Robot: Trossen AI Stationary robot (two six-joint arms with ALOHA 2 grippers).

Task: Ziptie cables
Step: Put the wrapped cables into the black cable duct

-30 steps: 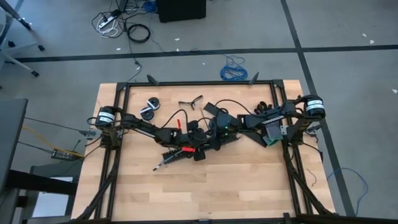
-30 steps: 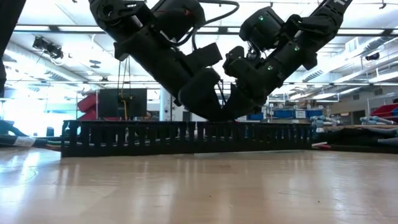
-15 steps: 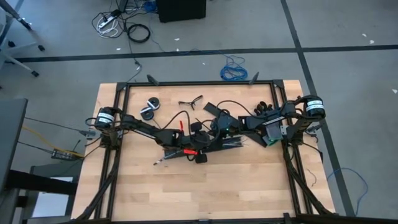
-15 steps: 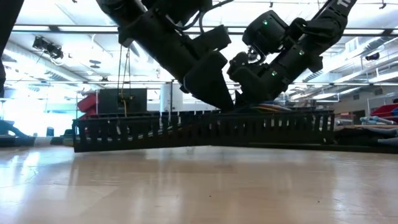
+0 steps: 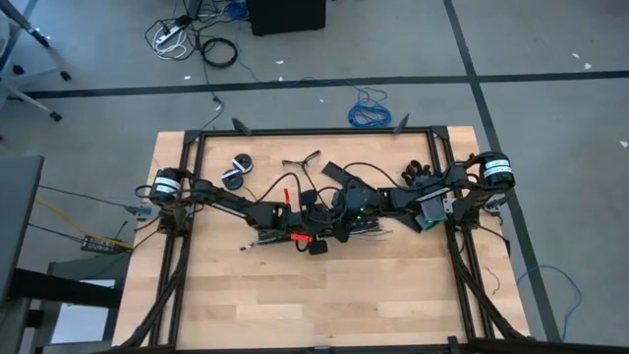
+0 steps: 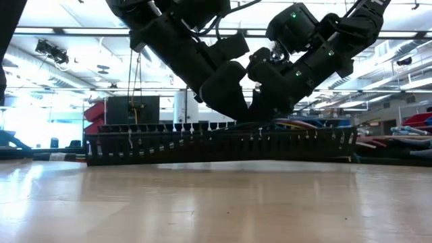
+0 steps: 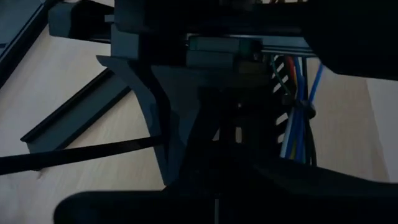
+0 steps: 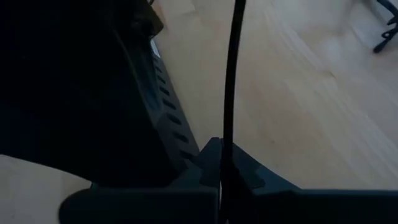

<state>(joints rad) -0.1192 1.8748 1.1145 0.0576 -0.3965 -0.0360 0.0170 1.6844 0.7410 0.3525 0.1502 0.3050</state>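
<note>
- Both grippers, left gripper (image 5: 313,234) and right gripper (image 5: 346,220), met at frame centre, jaws fully closed
- Cables (image 7: 291,112) beside perforated strip (image 6: 223,144), seemingly steadied for tying
- Held item indiscernible

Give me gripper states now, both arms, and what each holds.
Left gripper: shut, mid-table over the slotted black strip; what it grips cannot be told.
Right gripper: shut on a thin black ziptie, right beside the left.

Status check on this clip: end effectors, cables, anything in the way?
Both end effectors shut, left and right, meeting at table centre. Cables bundled beside perforated black strip. Thin ziptie running from right end effector. Held items: unclear.
</note>
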